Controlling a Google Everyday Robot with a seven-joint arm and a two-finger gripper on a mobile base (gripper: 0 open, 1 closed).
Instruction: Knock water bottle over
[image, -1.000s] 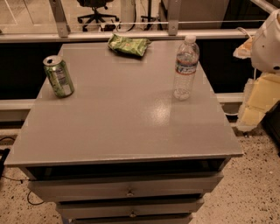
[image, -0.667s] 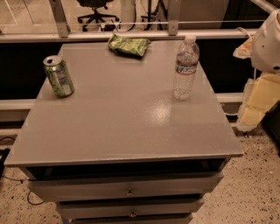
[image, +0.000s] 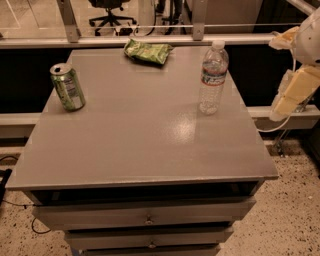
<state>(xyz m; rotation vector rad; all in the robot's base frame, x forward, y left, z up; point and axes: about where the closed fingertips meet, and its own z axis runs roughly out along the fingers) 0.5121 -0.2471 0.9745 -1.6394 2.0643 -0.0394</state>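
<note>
The water bottle (image: 213, 77) is clear ribbed plastic with a white cap and a white, red and blue label band. It stands upright near the right edge of the grey table top (image: 145, 135), towards the back. My gripper (image: 294, 91) shows as a cream-coloured part at the right edge of the view. It hangs beyond the table's right side, to the right of the bottle and apart from it, at about the height of the bottle's body.
A green drink can (image: 68, 87) stands upright at the table's left edge. A green snack bag (image: 148, 51) lies at the back middle. Drawers (image: 145, 217) sit below the top. A rail and window frame (image: 150, 39) run behind the table.
</note>
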